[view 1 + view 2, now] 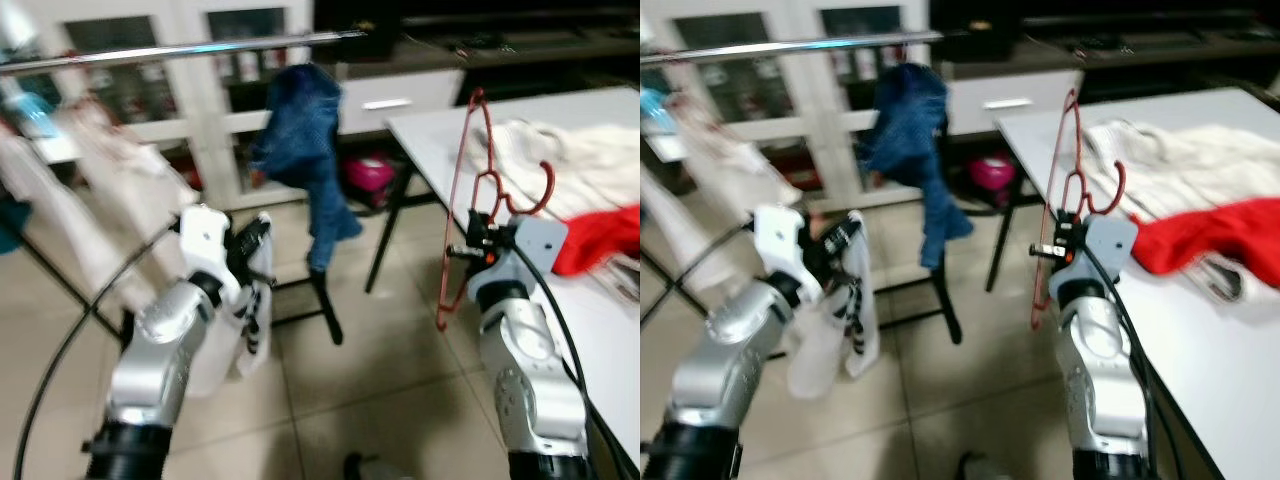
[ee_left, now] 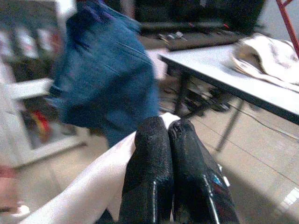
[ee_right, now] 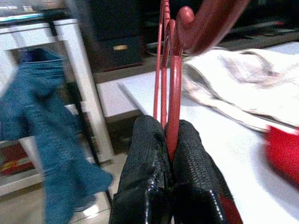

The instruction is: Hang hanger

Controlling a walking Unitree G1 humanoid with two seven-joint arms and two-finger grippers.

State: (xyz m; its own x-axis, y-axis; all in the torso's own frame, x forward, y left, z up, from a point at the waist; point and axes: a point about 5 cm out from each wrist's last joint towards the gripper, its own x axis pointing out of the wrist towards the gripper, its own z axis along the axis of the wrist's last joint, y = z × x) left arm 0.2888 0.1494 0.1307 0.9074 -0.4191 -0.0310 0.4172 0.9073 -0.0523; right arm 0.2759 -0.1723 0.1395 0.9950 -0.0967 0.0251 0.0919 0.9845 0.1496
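Note:
My right gripper (image 1: 478, 236) is shut on a red wire hanger (image 1: 458, 200), held upright beside the white table's edge, with its hook (image 1: 545, 190) curling over the table. In the right wrist view the hanger (image 3: 173, 70) is pinched between the two fingers (image 3: 145, 154). My left gripper (image 1: 256, 240) is lower left, shut on a white garment (image 1: 250, 325) that hangs down from it. The left wrist view has the fingers (image 2: 152, 158) pressed together over the white cloth (image 2: 88, 191). A silver clothes rail (image 1: 180, 50) runs across the top left, above and beyond both grippers.
Blue jeans (image 1: 300, 130) hang from the rail's right end. Pale garments (image 1: 110, 170) hang further left on it. The white table (image 1: 440, 130) at right carries a cream garment (image 1: 590, 150) and a red cloth (image 1: 600, 235). White cabinets stand behind, over a tiled floor (image 1: 380, 380).

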